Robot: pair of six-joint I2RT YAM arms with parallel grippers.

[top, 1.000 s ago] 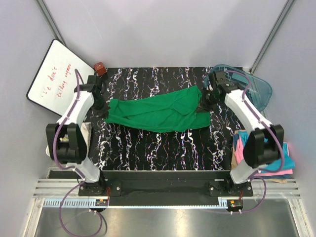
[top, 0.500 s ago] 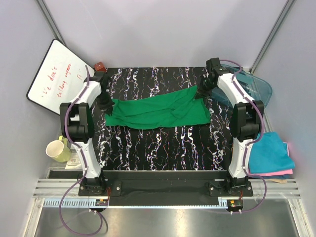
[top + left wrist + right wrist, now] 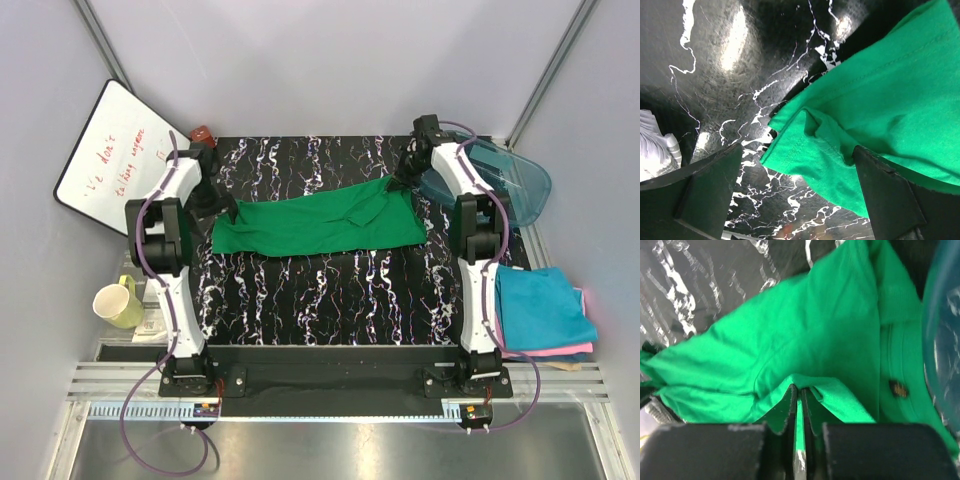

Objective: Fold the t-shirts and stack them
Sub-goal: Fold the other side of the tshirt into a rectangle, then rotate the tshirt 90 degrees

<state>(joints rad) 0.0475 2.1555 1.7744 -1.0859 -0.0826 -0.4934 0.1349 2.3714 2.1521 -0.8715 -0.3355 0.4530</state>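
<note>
black marbled table [image 3: 320, 300] under green t-shirt [image 3: 310, 225], whiteboard [image 3: 110, 150] against pale wall [image 3: 330, 60]

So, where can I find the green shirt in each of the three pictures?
Top view: the green shirt lies spread across the middle of the table.
Left wrist view: it fills the right half, a corner between the open left claw.
Right wrist view: it fills the middle, pinched by the shut right claw.
Shared landmark: the black marbled table.
</note>
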